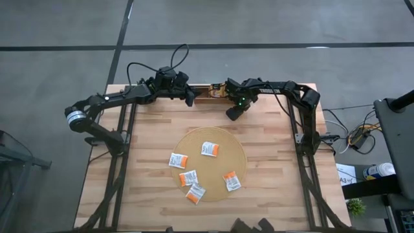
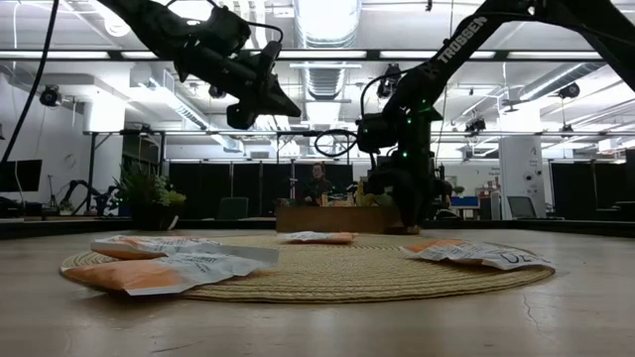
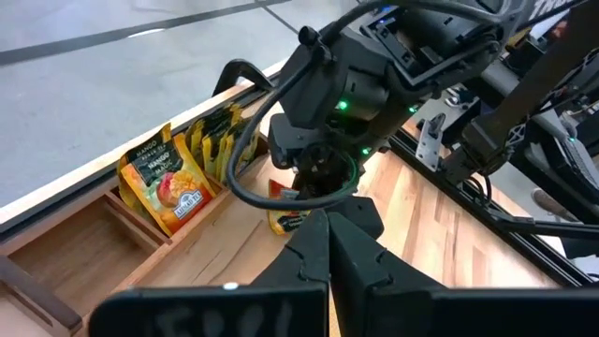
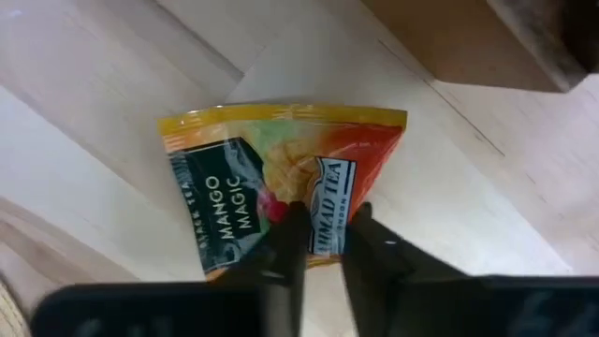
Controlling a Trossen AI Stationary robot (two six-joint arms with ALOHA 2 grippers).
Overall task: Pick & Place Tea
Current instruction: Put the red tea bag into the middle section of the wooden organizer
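The right gripper (image 4: 323, 245) is at the far side of the desk (image 1: 149, 129), just in front of the wooden tray (image 3: 112, 234), and it is clenched on the edge of a green and yellow tea sachet (image 4: 281, 173) that lies on the wood. The left gripper (image 3: 328, 239) hangs closed and empty above the far edge, near the tray. Some sachets stand in the tray (image 3: 164, 183). Five white and orange sachets (image 1: 209, 149) lie on the round mat (image 1: 240, 154).
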